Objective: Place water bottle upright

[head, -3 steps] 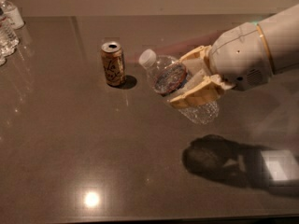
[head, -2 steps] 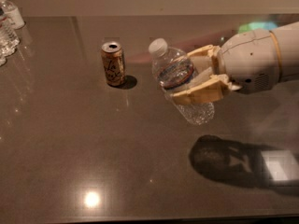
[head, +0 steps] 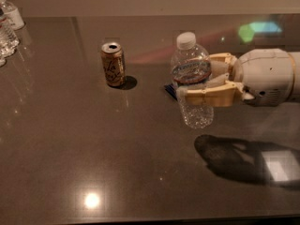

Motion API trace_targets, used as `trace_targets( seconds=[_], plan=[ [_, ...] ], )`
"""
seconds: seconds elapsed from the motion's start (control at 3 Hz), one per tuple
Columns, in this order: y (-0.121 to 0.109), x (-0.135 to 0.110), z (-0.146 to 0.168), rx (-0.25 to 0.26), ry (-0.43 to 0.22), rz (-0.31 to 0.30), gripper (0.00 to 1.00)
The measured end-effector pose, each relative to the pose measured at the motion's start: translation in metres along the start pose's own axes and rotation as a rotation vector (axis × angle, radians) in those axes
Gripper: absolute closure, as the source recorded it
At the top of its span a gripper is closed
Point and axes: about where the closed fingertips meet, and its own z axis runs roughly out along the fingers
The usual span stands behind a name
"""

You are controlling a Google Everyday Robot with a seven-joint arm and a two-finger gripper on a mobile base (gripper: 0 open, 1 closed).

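Note:
The water bottle point(head: 191, 81) is clear ribbed plastic with a white cap on top and a narrow coloured label band. It stands nearly upright, held at the middle of the dark table point(head: 93, 153). My gripper point(head: 199, 81) comes in from the right and is shut on the bottle at its label, one finger behind it and one in front. The bottle's base hangs clear above the table.
A gold drink can point(head: 113, 63) stands upright to the left of the bottle. Clear bottles with white labels point(head: 8, 29) stand at the far left edge. A small dark blue thing point(head: 169, 90) lies behind the bottle. The arm's shadow lies at the right front.
The gripper has turned the bottle from lying tilted with its cap to the left to nearly upright with its cap on top. The can has not moved.

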Motion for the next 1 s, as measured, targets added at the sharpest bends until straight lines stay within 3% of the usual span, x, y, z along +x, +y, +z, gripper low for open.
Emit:
trace_targets(
  seconds=[0.33,1.0],
  plan=[
    [-0.006,0.010,-0.010,0.027,-0.092,0.016,1.00],
    [-0.015,0.039,-0.022,0.062,-0.204,0.023,1.00]
  ],
)
